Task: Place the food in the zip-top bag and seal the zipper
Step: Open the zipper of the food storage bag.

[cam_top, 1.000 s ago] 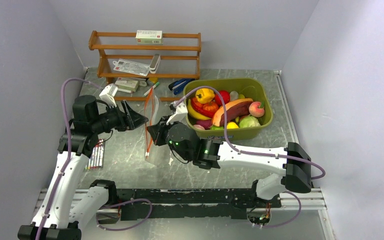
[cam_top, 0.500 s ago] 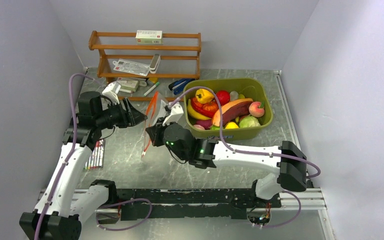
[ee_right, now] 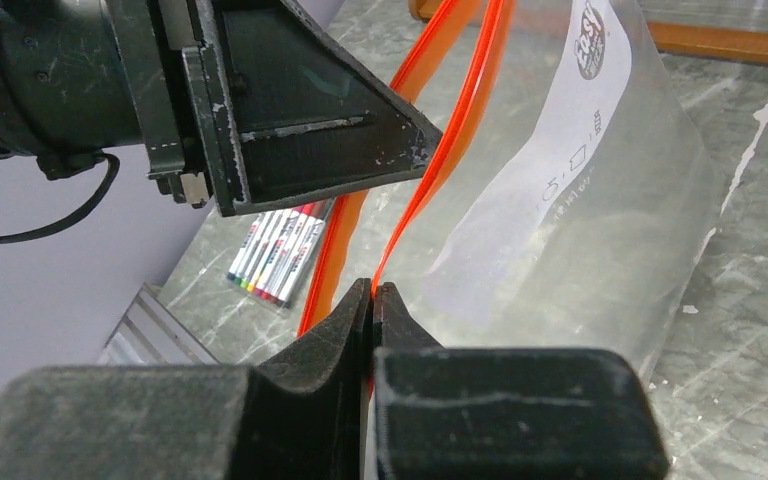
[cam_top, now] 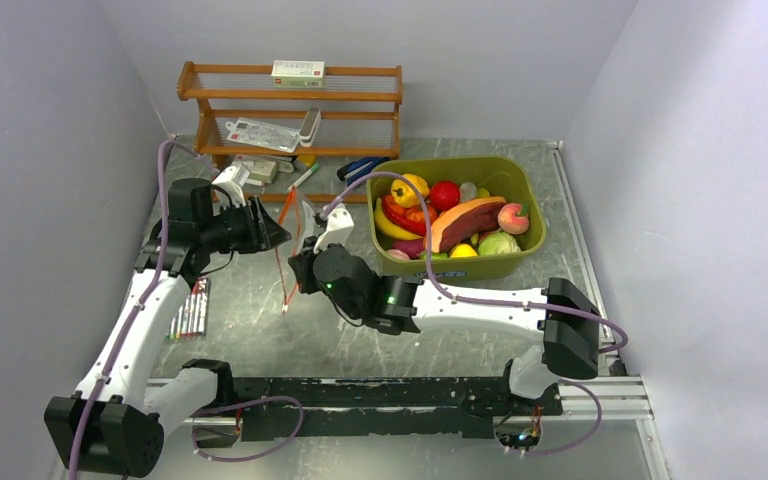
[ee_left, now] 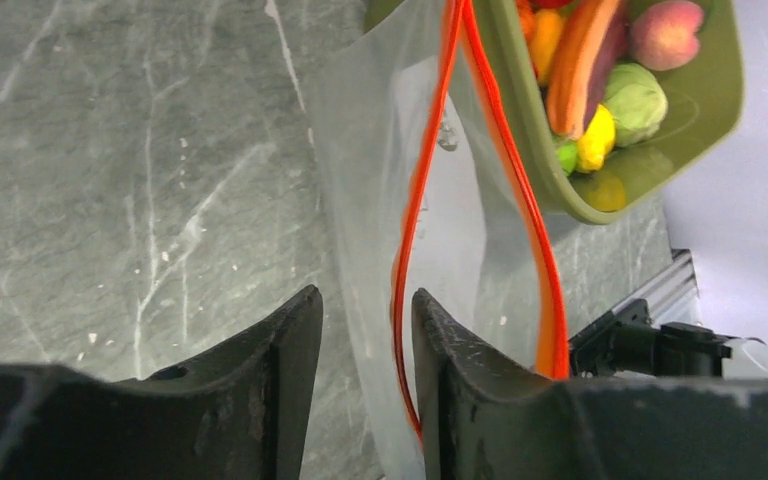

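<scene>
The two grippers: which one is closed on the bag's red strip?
The right gripper: it is pinched shut on the red strip of the bag. The left gripper stands open.

Clear zip-top bag [ee_left: 360, 150] (orange zipper [ee_left: 416, 200] agape) just beyond slightly-spread left end effector [ee_left: 365, 300].

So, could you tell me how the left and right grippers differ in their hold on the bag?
The right gripper is pinched shut on a zipper strip; the left gripper has its fingers apart, a strip merely lying in the gap. Seen from above, the right gripper points left, the left gripper right. Both meet at the zip-top bag, its mouth open.
</scene>
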Tool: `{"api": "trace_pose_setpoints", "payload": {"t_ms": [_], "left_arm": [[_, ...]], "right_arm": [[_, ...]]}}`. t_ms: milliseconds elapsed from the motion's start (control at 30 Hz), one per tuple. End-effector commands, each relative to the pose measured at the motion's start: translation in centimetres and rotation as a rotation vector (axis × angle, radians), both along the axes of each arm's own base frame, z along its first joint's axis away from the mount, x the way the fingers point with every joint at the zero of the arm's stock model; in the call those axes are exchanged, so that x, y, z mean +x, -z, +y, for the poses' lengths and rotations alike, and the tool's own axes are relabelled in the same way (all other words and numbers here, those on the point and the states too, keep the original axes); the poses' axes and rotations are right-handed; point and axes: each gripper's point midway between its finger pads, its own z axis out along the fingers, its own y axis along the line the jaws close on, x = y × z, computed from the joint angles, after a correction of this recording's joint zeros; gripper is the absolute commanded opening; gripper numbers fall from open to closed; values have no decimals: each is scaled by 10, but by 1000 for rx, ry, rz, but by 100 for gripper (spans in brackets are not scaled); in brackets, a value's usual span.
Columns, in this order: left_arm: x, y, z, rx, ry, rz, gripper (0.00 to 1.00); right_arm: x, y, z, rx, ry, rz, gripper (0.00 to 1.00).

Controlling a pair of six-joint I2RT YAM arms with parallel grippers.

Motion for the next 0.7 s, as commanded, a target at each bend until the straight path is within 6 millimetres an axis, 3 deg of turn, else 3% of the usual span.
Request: {"api": "trace_pose_setpoints", "payload": {"t_ms": [0,100,200,300,367,400,500,533,667], "left_arm": [[5,12,15,94,-40,-11,34],[6,19,19,119,-55,8,25],[9,28,25,146,-90,53,22],[8,26,21,135,-66,68,34],[8,23,19,127,-55,62,37],[8,22,19,127,-53,57,36],[7,19,22,140,-66,47,11],[7,15,25,150,-83,39,8],[8,-10,46,214,-190,-41,7]], "right_arm": [[8,-10,1,-2,31,-35,0],[13,-8,1,-25,46,-54,0],[18,-10,5,-49,53,-83,0],[18,-10,10,-70,40,-96,0],[20,-7,10,-77,45,-98,0],[20,-6,10,-79,49,-101,0],[22,-7,7,-95,65,-106,0],[25,-6,4,-108,85,-100,0],[33,3,-15,-158,173,-60,0]]}}
